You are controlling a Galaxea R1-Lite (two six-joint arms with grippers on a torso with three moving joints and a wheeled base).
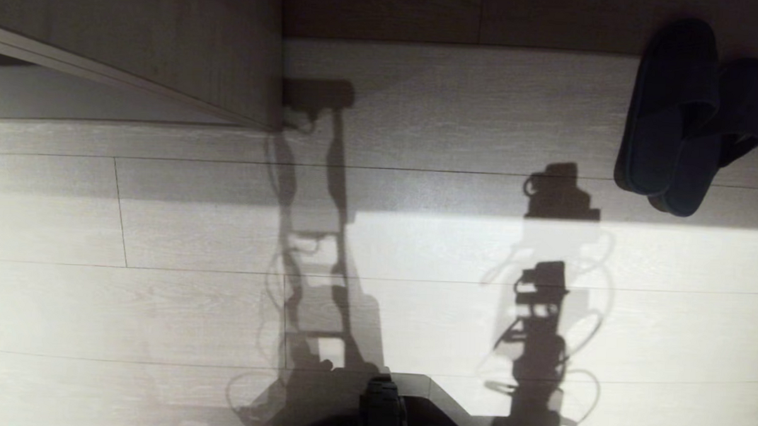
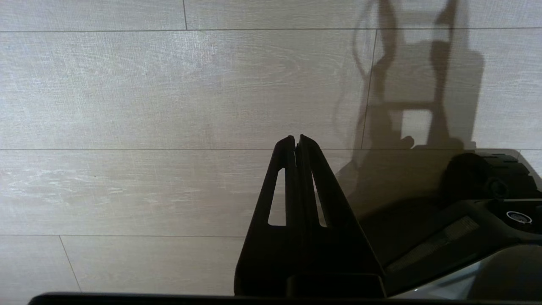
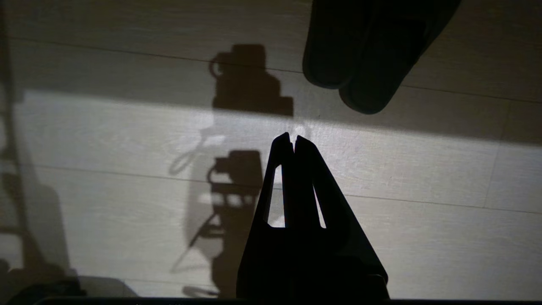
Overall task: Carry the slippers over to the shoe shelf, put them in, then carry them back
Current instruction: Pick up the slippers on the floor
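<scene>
The black slippers (image 1: 676, 110) lie on the pale plank floor at the far right of the head view. They sit side by side and overlap, heels toward me. The right wrist view shows their heel ends (image 3: 364, 55) on the floor a short way beyond my right gripper (image 3: 288, 136). That gripper is shut with nothing in it and hangs above the floor. My left gripper (image 2: 295, 137) is also shut and empty, over bare planks beside the robot's base. Neither gripper shows in the head view, only the arms' shadows. The shoe shelf is out of view.
A pale wood-grain furniture panel (image 1: 170, 42) stands at the far left, its corner near the middle. A dark brown strip (image 1: 487, 15) runs along the far edge of the floor behind the slippers. The robot's dark base (image 1: 381, 408) sits at the near edge.
</scene>
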